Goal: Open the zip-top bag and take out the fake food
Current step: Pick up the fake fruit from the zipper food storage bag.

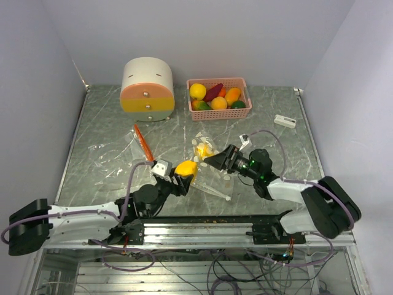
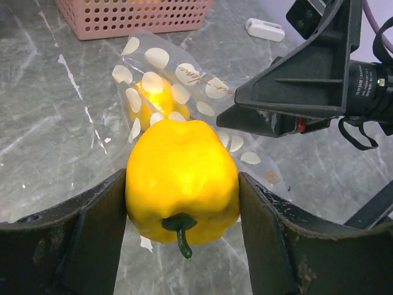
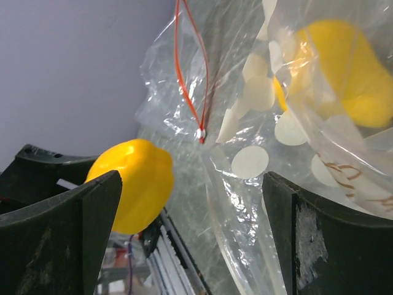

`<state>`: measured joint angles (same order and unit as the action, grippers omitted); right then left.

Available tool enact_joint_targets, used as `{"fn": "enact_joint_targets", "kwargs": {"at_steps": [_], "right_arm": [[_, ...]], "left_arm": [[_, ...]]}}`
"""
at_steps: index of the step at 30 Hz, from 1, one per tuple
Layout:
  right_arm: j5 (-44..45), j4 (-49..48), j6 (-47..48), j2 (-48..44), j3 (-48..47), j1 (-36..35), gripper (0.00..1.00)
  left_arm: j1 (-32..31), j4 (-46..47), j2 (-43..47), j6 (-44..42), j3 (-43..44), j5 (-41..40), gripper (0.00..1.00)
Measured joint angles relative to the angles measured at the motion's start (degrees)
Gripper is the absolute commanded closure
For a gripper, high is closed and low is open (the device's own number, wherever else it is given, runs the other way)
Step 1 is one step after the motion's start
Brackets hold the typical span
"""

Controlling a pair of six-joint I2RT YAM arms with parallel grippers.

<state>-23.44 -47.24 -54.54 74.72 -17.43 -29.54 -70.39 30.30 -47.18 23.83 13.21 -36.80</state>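
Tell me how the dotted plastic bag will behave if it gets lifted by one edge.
The bag looks thin and crinkled, so it will probably flop and sag rather than hold shape. The yellow piece inside would likely slide to the lowest corner. Its glossy film may slip from a light pinch.

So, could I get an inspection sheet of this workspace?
Surface: grey marbled table, no spills seen.
Job's things: yellow pepper outside the dotted zip-top bag; yellow piece inside.
Clutter: pink basket of fruit, round drawer box, white device, second clear bag.
Grippers: left gripper shut on the pepper; right gripper open at the bag.
Cables: lilac cable over right arm; wires below table.
Surroundings: plain pale walls.
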Motion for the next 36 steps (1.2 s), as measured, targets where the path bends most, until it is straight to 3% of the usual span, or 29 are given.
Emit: {"fn": "enact_joint_targets", "kwargs": {"at_steps": [8,16,23,28,36], "right_arm": [[-4.1,-9.7,-11.7,10.3,-2.1,-2.8,0.00],[-5.6,-21.3,-23.7,18.8,-3.3,-4.6,0.00],[-6.0,-39.4,-37.7,32.1,-3.6,-6.1,0.00],[-5.7,-39.7,-43.3,37.0,-5.1,-7.6,0.00],[-5.4,-39.5,-41.8,33.4,-6.4,-9.2,0.00]], "left_arm": [[0.0,16.2,-9.8,-5.9,-1.0,-1.9,0.68],[0.1,19.4,-10.2,-8.4,-0.9,-4.1,0.68],[0.1,20.7,-11.5,-9.0,-1.0,-4.5,0.68],[0.3,19.8,-11.9,-9.9,-1.6,-6.1,0.68],[0.0,24.2,-13.6,-10.1,-1.5,-3.6,0.68]]}}
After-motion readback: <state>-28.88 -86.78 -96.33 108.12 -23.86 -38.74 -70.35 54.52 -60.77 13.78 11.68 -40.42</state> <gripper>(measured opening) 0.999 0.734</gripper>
